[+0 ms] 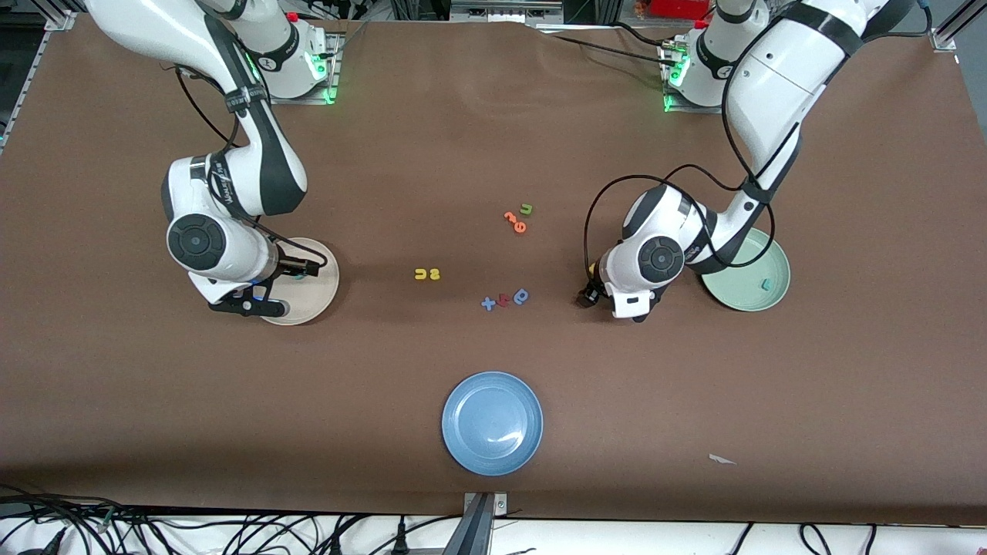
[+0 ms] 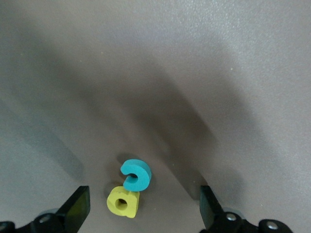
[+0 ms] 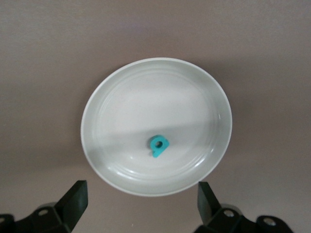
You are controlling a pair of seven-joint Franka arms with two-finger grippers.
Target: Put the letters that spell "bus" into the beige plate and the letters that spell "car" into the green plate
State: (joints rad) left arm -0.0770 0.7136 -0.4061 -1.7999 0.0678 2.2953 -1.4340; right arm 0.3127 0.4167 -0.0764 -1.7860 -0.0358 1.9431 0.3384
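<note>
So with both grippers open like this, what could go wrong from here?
1. The left gripper hangs open over a teal c and yellow a that touch; closing could catch both or flick one away.
2. The right gripper is open over the beige plate, where the teal b lies; a low retreat might clip the rim.
3. The yellow u and s sit close together, inviting a double grab.

Brown mat [image 1: 463, 116] covered the whole table, faintly creased. Black cables [image 1: 193, 532] trailed along the white floor edge nearest the front camera. Lighting even, soft shadows.
</note>
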